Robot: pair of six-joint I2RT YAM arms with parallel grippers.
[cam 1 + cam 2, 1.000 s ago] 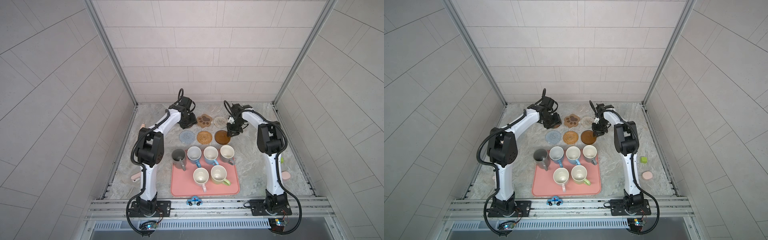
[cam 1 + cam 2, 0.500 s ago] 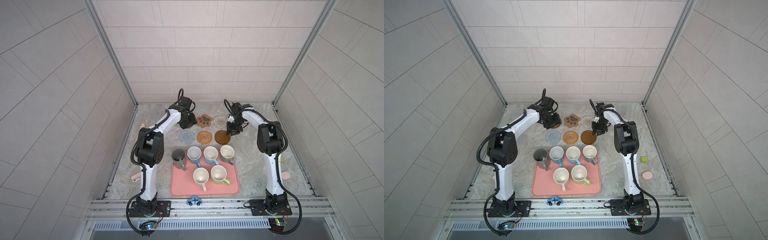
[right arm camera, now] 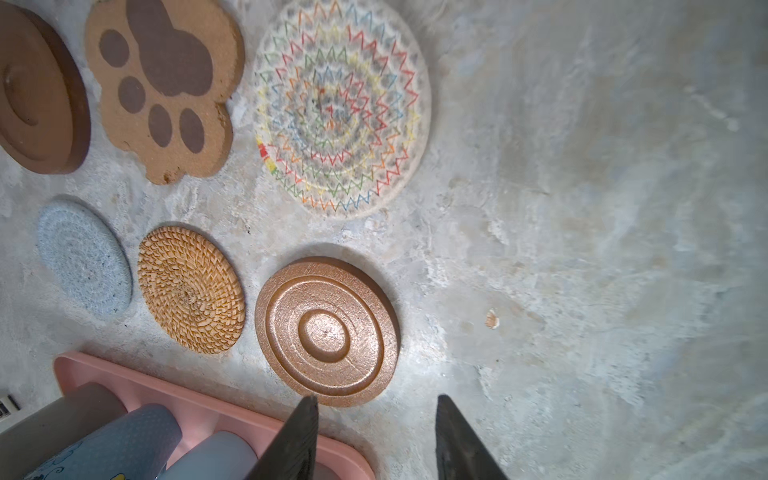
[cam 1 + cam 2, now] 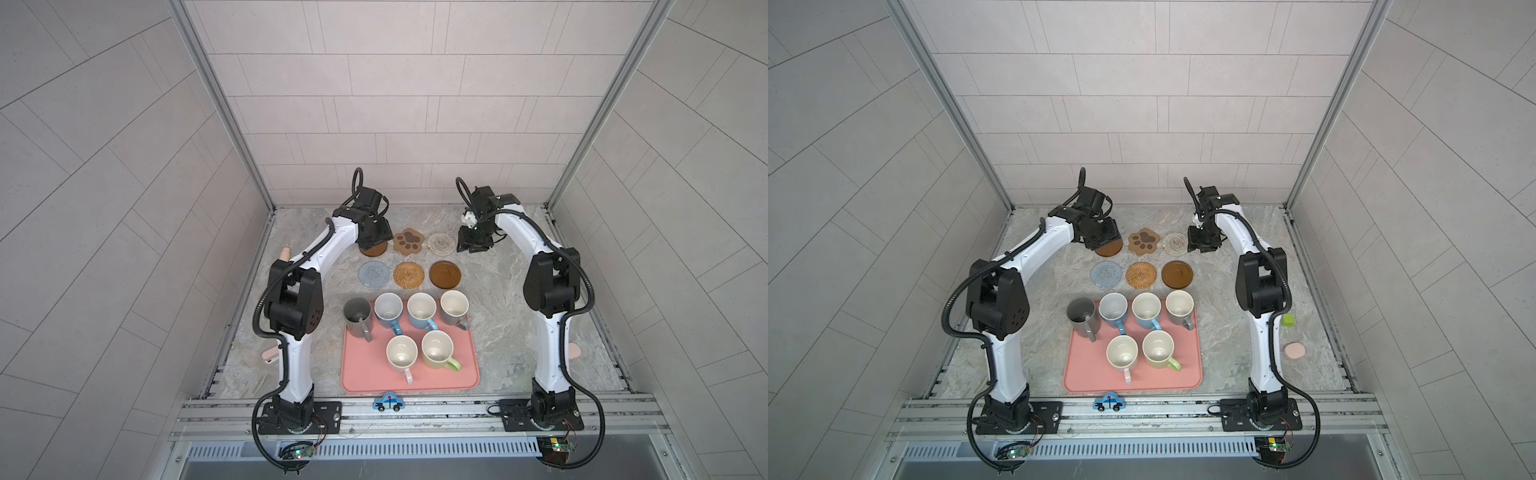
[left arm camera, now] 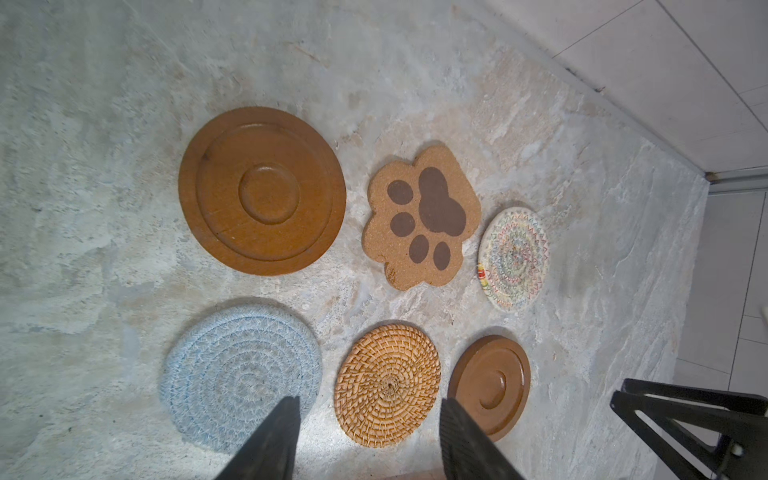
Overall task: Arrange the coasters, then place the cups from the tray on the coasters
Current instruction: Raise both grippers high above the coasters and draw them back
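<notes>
Your left end effector (image 5: pixel 368 401) and right end effector (image 3: pixel 376 399) stand apart, empty. Six flat coasters (image 4: pixel 409 274) lie in two rows on the surface (image 4: pixel 498 332), far of the salmon-pink tray (image 4: pixel 449 380) of ceramic mugs (image 4: pixel 437 349).

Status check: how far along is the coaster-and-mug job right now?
Done: six coasters lie flat in two rows of three, e.g. the tan cork paw-print mat. In hand: nothing; the left gripper and right gripper are open and empty near the mats. Left: all six mugs, like the yellow-green ceramic mug, wait at the salmon-pink tray; none is on a coaster.
</notes>
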